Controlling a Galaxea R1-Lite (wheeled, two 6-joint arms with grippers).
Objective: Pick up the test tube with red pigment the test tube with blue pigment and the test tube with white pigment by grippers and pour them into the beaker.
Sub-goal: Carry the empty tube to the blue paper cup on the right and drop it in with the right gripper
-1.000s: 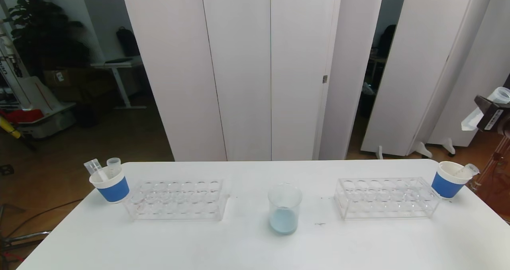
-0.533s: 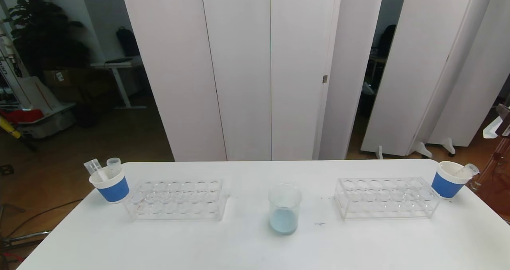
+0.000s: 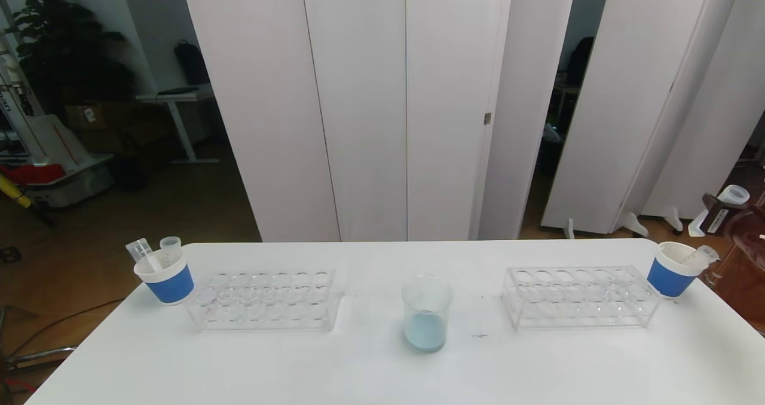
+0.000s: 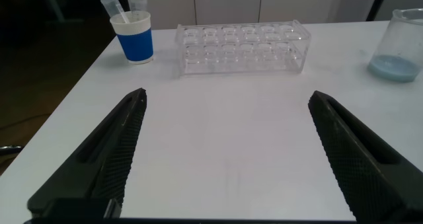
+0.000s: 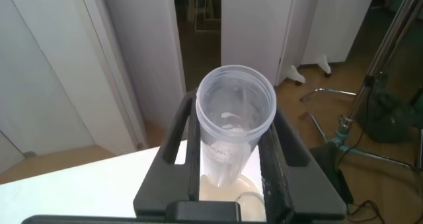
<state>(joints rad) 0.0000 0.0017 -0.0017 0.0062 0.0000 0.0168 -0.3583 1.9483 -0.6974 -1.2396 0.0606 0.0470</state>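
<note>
Now right claw [image 5: 230, 164] clamps test tube [image 5: 232, 128]; left claw [image 4: 228, 154] wide open.

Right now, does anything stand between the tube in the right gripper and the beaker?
Yes, low down: the blue-banded cup and the clear rack sit between the test tube in the right gripper and the beaker.

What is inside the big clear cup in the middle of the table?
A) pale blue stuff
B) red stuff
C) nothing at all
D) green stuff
A: the beaker in the middle of the table holds a pale blue layer at its bottom, also seen from the left wrist view.
</note>
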